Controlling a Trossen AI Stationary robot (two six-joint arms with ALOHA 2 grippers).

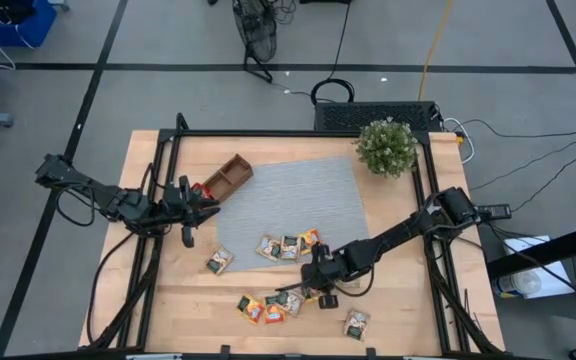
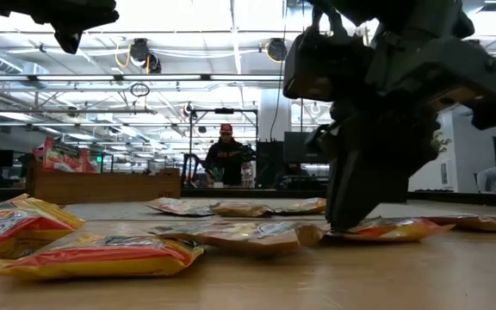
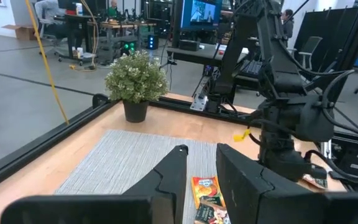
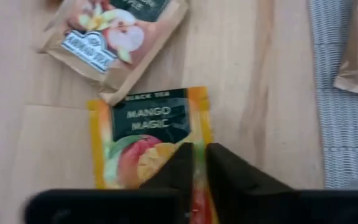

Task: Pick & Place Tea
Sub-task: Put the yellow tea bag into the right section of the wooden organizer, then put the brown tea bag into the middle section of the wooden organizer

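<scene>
At the near-centre of the table, just off the near edge of the grey woven mat [image 1: 288, 205], the right gripper [image 1: 318, 283] is lowered onto the wooden table [image 1: 408, 310]. Its two dark fingers [image 4: 213, 168] are drawn almost together and are pinched on the far edge of an orange sachet labelled "Mango Magic" [image 4: 151, 140], which lies flat on the wood. A narrow strip of the sachet shows in the slit between the fingers. A second, brown sachet [image 4: 114, 37] lies just beside it, touching or slightly overlapping its left edge. From the gripper, the right arm is stretched back and outward across the table toward its base at the right edge, near the potted plant [image 1: 386, 146]. In the low view the gripper is seen standing steeply on a flat sachet [image 2: 394, 229].

The other tea sachets are spread around the gripper: a row of three at the mat's near edge [image 1: 288, 245], a cluster on the bare wood [image 1: 264, 306], one alone toward the left [image 1: 219, 261] and one near the front edge [image 1: 356, 323].

The left gripper [image 1: 204, 208] is held above the table at the mat's left edge, just beside the brown wooden tray [image 1: 230, 175]. Its fingers [image 3: 169, 177] are set slightly apart, and nothing is seen between them. The left arm is extended back toward the table's left side.
</scene>
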